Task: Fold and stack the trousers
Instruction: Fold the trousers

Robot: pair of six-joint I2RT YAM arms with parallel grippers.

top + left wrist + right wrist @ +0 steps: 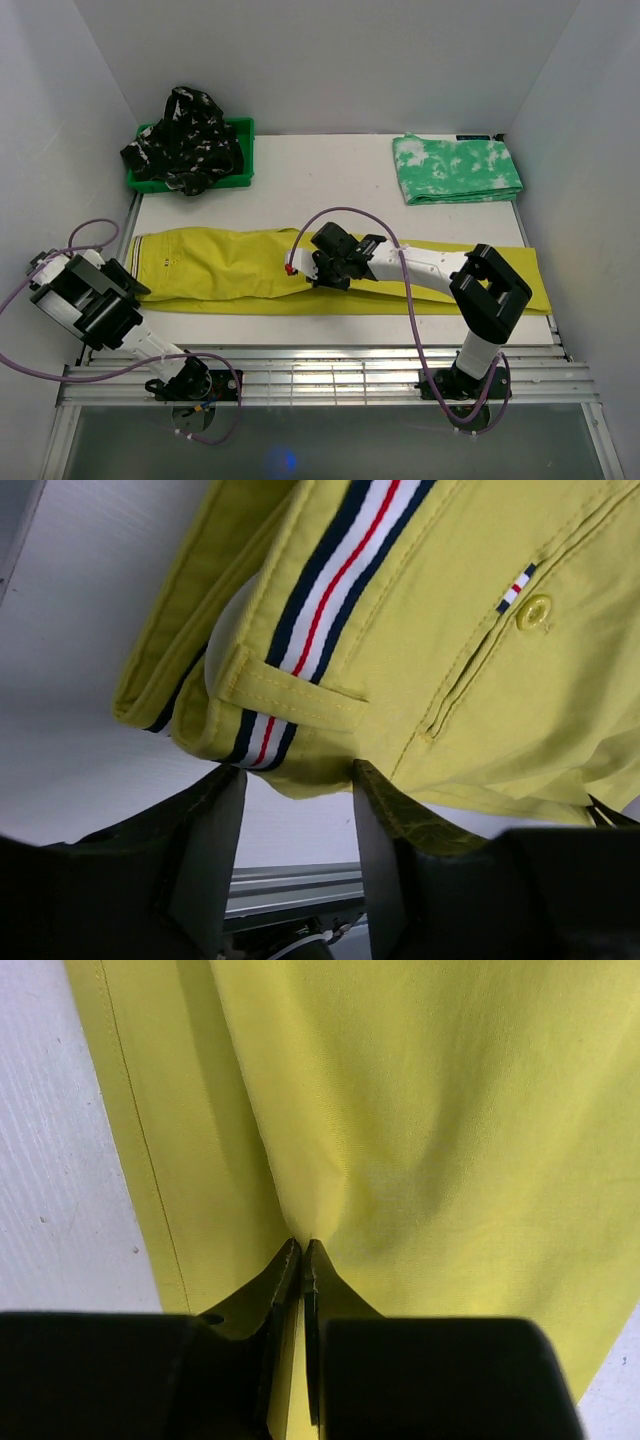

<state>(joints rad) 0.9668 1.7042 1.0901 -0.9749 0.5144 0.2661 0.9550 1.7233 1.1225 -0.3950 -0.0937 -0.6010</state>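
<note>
**Overhead view.** I see the yellow trousers (230, 265) laid flat lengthwise across the desk (330, 190), waistband at the left and leg ends at the right. The right arm (430, 265) reaches over the legs to the middle of the garment, and the right jaws are down on the cloth there. The left arm (90, 295) sits at the left desk edge, with the left jaws at the waistband end. The green-and-white trousers (455, 168) lie folded at the rear right corner, well apart from the yellow pair. The black patterned trousers (185, 140) are heaped in the green bin (245, 150) at the rear left.

**Left wrist view.** The left jaws are spread. The waistband corner, with its navy, white and red stripe (330, 590), lies just ahead of the gap between the two fingers (205, 850). I cannot tell whether either finger touches it. A yellow button (533, 611) shows beside a pocket slit.

**Right wrist view.** The right jaws are pressed together, pinching a ridge of the yellow cloth. Creases run into the fingertips (280, 1280). White desk surface shows at the left.
</note>
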